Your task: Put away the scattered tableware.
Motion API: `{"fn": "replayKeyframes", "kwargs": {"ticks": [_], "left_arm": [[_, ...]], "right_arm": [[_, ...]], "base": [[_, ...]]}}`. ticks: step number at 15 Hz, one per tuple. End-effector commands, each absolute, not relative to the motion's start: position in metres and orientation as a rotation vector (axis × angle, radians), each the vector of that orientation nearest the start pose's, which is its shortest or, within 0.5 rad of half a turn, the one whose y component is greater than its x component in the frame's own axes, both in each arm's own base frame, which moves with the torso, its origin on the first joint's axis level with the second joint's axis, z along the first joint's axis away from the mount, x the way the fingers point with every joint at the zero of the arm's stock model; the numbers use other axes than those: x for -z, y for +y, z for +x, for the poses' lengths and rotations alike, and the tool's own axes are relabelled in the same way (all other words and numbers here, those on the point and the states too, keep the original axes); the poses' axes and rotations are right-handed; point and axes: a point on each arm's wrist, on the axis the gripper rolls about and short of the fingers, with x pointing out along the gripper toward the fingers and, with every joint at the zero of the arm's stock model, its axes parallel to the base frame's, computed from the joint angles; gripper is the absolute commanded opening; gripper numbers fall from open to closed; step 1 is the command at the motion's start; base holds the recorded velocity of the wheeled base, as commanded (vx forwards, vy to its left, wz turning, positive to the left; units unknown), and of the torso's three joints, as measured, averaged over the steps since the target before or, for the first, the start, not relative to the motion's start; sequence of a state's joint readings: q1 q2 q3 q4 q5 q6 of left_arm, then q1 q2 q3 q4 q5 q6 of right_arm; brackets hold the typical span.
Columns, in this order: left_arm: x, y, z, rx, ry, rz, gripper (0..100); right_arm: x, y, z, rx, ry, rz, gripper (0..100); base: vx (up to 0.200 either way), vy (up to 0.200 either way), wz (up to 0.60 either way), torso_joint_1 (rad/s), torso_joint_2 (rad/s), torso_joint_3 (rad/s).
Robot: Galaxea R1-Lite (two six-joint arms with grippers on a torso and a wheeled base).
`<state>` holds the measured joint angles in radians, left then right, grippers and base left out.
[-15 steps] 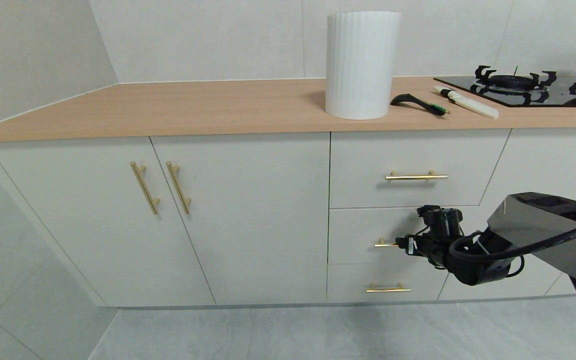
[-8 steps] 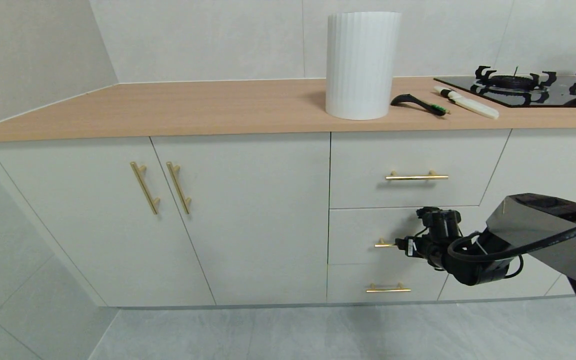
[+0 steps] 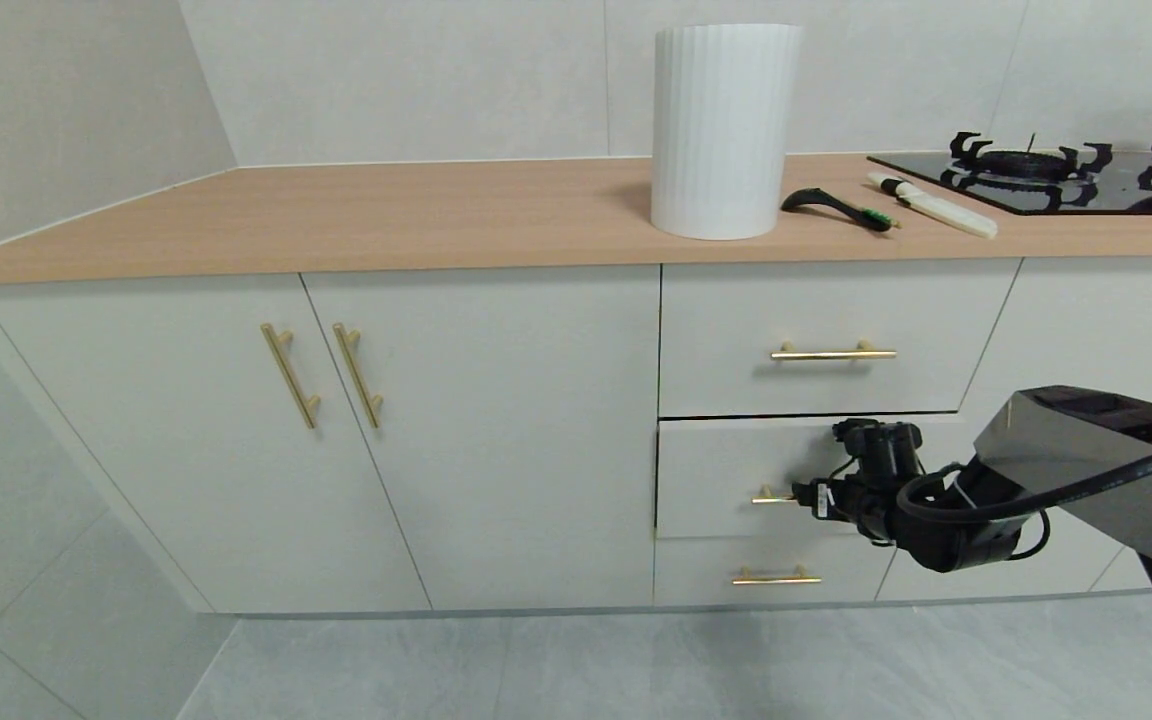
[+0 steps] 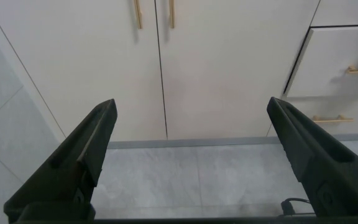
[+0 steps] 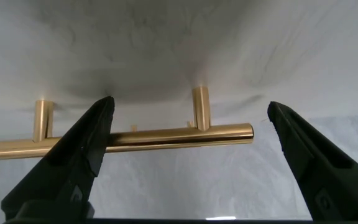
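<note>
Tableware, a black utensil (image 3: 836,208) and a white knife (image 3: 933,205), lies on the counter (image 3: 436,215) by the stove (image 3: 1036,178), none of the 2 stored yet, while the right gripper (image 5: 190,109) sits spread at the handle (image 5: 166,135) of the barely ajar middle drawer (image 3: 716,470) and the left gripper (image 4: 191,109) hangs spread above the floor (image 4: 185,180).

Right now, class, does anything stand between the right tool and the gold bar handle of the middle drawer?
Nothing visible does: the gold bar handle lies bare, just beyond the open right tool.

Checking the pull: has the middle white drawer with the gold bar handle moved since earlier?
Yes. The middle drawer has slid slightly outward; a dark gap now shows under the closed top drawer.
</note>
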<state>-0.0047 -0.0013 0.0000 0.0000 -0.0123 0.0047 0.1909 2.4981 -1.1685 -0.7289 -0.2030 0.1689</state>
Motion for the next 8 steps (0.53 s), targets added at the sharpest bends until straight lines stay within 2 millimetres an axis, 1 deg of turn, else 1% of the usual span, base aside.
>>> {"fn": "replayKeyframes", "kwargs": {"ticks": [1,2,3,6,7,8], "left_arm": [[-0.075,0.000,-0.023,0.017,0.000,0.005,100],[-0.075,0.000,-0.023,0.017,0.000,0.005,100],[-0.075,0.000,-0.023,0.017,0.000,0.005,100],[-0.075,0.000,-0.023,0.017,0.000,0.005,100],[-0.075,0.000,-0.023,0.015,0.000,0.005,100],[-0.075,0.000,-0.023,0.017,0.000,0.005,100]], "right_arm": [[0.020,0.078,0.427,0.060,0.600,0.044,100],[0.014,0.078,0.423,0.060,0.620,0.041,100],[0.013,0.078,0.423,0.060,0.620,0.041,100],[-0.030,0.074,0.394,-0.015,0.684,0.055,100],[-0.039,0.074,0.388,-0.035,0.697,0.057,100],[-0.059,0.076,0.376,-0.074,0.716,0.062,100]], "base": [[0.000,0.000,0.00,0.000,0.00,0.000],[0.000,0.000,0.00,0.000,0.00,0.000],[0.000,0.000,0.00,0.000,0.00,0.000],[0.000,0.000,0.00,0.000,0.00,0.000],[0.000,0.000,0.00,0.000,0.00,0.000],[0.000,0.000,0.00,0.000,0.00,0.000]]}}
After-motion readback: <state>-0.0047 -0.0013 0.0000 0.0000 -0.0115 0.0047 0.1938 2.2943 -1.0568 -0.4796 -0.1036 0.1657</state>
